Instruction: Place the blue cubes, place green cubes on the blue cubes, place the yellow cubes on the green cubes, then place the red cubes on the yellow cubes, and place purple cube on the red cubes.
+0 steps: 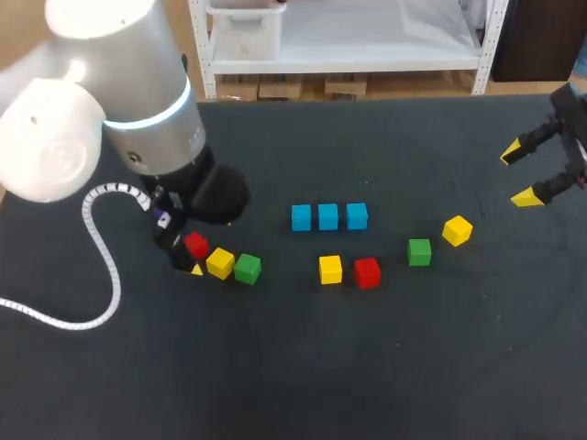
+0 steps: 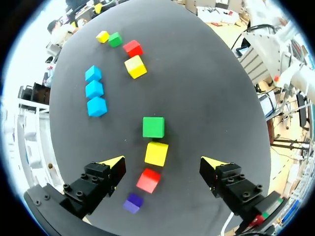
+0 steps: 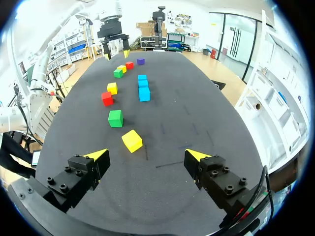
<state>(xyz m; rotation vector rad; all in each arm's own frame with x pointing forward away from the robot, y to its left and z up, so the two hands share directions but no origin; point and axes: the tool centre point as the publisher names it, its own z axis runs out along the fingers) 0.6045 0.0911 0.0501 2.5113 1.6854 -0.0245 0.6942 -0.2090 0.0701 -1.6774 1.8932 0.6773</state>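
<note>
Both our pincers stand wide open and hold nothing above a dark, matte tabletop (image 1: pixel 293 367) scattered with plain, sharp-edged cubes.

Our left pincer (image 2: pixel 163 163) points down at the tabletop with its yellow tips spread. The purple cube (image 2: pixel 133 202) lies under it, and the first red cube (image 2: pixel 148 180) sits between the fingers, touched by neither. The first yellow cube (image 2: pixel 156 153) and first green cube (image 2: pixel 153 127) continue that close line ahead. Beyond them, three blue cubes (image 2: pixel 94 91) form a tight row. Farther on come the second yellow cube (image 2: pixel 135 66) and second red cube (image 2: pixel 133 48), just beside each other, then the second green cube (image 2: pixel 115 39) and third yellow cube (image 2: pixel 102 36). Our right pincer (image 3: pixel 146 154) hangs near the tabletop's right edge, well apart from all the cubes.
</note>
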